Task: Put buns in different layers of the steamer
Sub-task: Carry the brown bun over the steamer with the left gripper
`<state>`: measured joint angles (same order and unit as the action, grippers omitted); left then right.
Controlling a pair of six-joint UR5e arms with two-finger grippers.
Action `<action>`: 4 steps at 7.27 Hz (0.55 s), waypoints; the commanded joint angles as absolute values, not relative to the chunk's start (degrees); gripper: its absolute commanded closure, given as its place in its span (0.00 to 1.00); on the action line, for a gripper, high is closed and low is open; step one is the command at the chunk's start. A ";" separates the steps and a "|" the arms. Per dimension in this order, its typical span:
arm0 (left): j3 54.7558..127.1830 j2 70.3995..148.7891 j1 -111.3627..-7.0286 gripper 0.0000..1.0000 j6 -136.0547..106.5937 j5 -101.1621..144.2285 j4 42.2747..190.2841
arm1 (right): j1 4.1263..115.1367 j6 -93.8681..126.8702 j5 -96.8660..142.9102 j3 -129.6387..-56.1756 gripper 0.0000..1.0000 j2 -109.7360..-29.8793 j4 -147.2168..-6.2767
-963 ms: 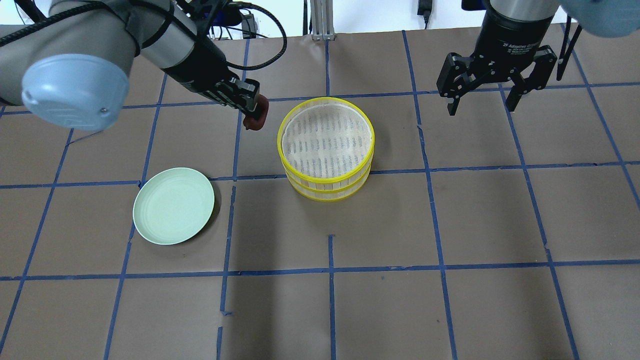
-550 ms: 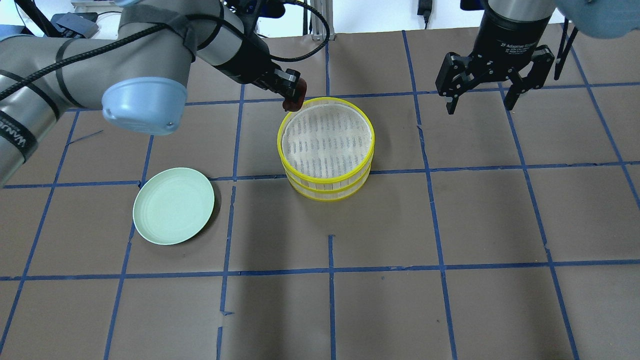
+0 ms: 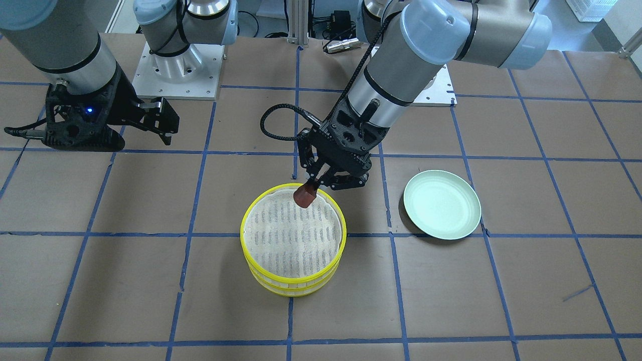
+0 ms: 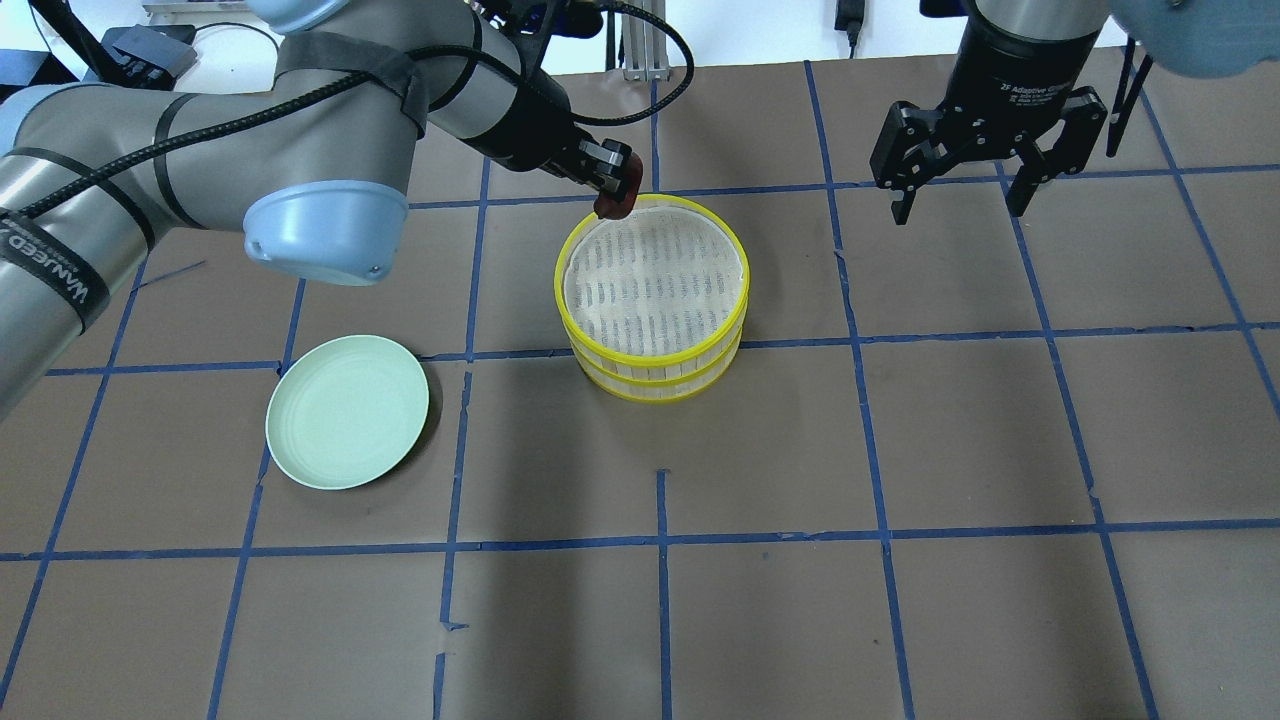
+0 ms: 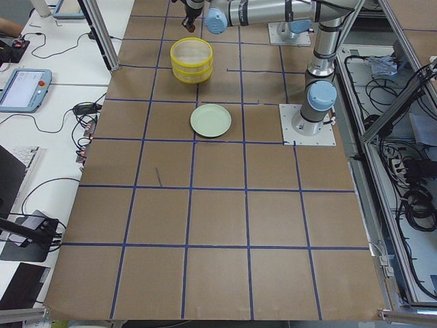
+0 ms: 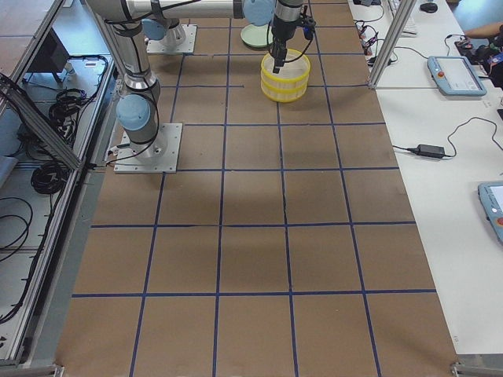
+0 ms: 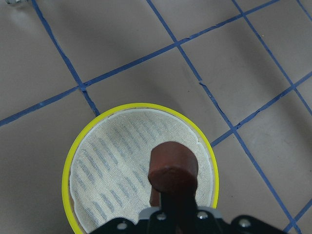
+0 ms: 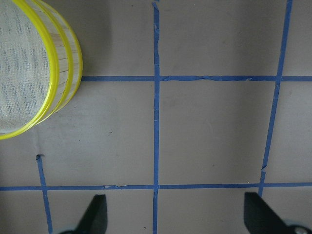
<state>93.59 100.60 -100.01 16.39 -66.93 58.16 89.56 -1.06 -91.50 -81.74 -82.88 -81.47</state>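
- Step in hand: carrying the reddish-brown bun (image 3: 304, 196) to the steamer (image 4: 650, 372). The placing itself is not yet done.
- Left tool (image 4: 612, 197): its fingers are closed narrowly on the bun, which hangs from their tips. The wrist view shows the bun (image 7: 173, 165) gripped from above.
- Position of the bun: raised over the robot-side edge of the top tier (image 7: 122, 161). It sits just inside the yellow rim and apart from the mesh cloth, not over the middle.
- Right tool (image 4: 960, 212): its fingers are spread wide and hold nothing. It hangs above the counter (image 4: 800, 450), well apart from the steamer on the robot's right.
- Steamer: two tiers stacked and upright near the middle of the counter. The mesh of the top tier carries nothing.
- Other bun: no white bun shows in any view. Whether one lies in the covered lower tier cannot be told.
- Plate (image 4: 347, 412): pale green, on the robot's left side, well apart from the steamer.
- Next move, as a judgement: shift the bun a little further inward over the mesh. Then lower it until it rests on the cloth and only then spread the fingers. The tool should clear the rim on the way down so the stack is not nudged.
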 commanded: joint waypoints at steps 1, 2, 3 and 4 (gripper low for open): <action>94.22 100.80 -99.84 0.96 18.28 -66.71 58.10 | 89.56 -1.05 -91.49 -81.74 0.01 -82.79 -81.56; 94.74 103.68 -100.02 0.96 18.28 -66.36 51.83 | 89.56 -1.05 -91.49 -81.74 0.01 -82.79 -81.48; 96.75 107.10 -100.80 0.91 19.15 -66.36 41.76 | 89.56 -0.97 -91.49 -81.74 0.01 -82.79 -81.65; 99.29 108.18 -101.07 0.87 20.12 -66.36 34.00 | 89.56 -0.97 -91.49 -81.74 0.01 -82.79 -81.82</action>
<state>96.67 105.88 -100.59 19.09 -66.41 43.84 89.56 -1.00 -91.49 -81.74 -82.80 -81.64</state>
